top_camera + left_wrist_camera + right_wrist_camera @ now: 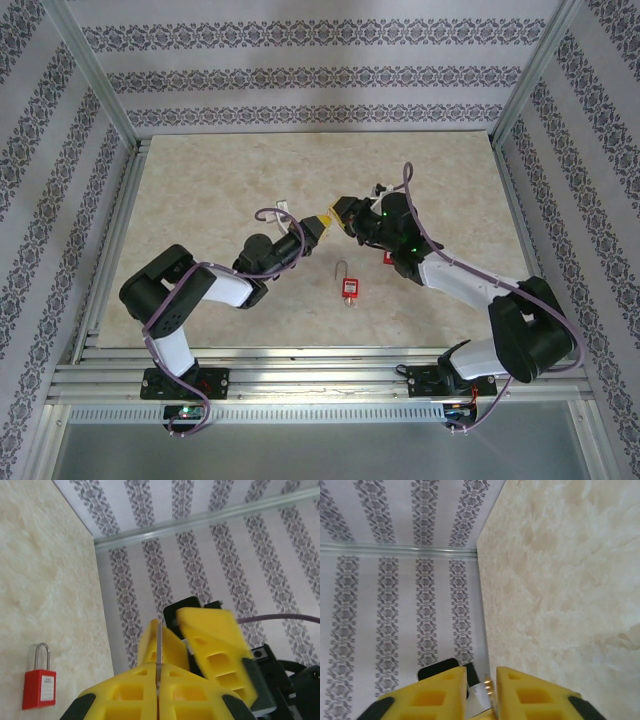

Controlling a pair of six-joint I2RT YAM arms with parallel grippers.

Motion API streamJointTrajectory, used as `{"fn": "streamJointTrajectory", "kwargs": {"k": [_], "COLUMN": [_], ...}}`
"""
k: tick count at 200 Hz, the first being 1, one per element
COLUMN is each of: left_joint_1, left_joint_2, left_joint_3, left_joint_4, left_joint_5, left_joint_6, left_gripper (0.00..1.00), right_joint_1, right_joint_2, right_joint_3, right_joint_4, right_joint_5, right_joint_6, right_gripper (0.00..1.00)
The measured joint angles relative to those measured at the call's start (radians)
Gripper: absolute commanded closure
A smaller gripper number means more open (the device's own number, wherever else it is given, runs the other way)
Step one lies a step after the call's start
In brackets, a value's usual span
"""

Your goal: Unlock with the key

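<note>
Key (159, 647) changing grippers above the table (200, 180) — padlock (350, 288) not yet engaged.

Top external: the left gripper (322, 224) and right gripper (346, 208) meet tip to tip at mid-frame, with the red padlock lying flat on the table just below them, shackle pointing up-frame. Left wrist: the left jaws are closed on the thin key blade, seen edge-on at lower centre. One of the right gripper's yellow fingers (215, 645) is beside it, and the padlock sits at lower left. Right wrist: the right jaws stand slightly apart at the bottom edge, with the toothed key in the gap, seemingly loose. This looks like the hand-over step. Next, the right arm should back off cleanly, then the key tip needs lining up with the keyhole — which is not visible here — probably with the padlock body steadied.
</note>
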Motion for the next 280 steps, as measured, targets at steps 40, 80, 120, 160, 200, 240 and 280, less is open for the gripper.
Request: {"fn": "streamJointTrajectory", "kwargs": {"k": [40, 80, 120, 160, 200, 240, 280], "left_joint_1": [0.049, 0.051, 0.06, 0.062, 0.079, 0.121, 0.126], "left_joint_2": [-0.115, -0.319, -0.362, -0.362, -0.355, -0.306, -0.29], "left_joint_3": [0.051, 0.229, 0.374, 0.415, 0.415, 0.484, 0.604], "left_joint_4": [-0.301, -0.797, -1.162, -1.353, -1.379, -1.471, -1.674], "left_joint_5": [0.247, 0.406, 0.519, 0.54, 0.58, 0.633, 0.64], "left_joint_6": [0.197, 0.531, 0.785, 0.909, 0.924, 0.987, 1.141], "left_gripper": [1.0, 1.0, 1.0, 1.0, 1.0, 1.0, 1.0], "right_joint_1": [-0.048, -0.019, 0.005, 0.005, 0.005, -0.023, -0.089], "right_joint_2": [-0.139, -0.239, -0.309, -0.322, -0.322, -0.321, -0.294], "right_joint_3": [-0.01, -0.01, -0.028, -0.042, -0.071, -0.088, -0.082], "right_joint_4": [-0.09, -0.237, -0.28, -0.281, -0.237, -0.219, -0.22], "right_joint_5": [-0.051, -0.074, -0.08, -0.096, -0.148, -0.272, -0.435], "right_joint_6": [-0.128, -0.305, -0.432, -0.472, -0.479, -0.533, -0.671], "right_gripper": [0.58, 0.54, 0.56, 0.65, 0.7, 0.69, 0.7]}}
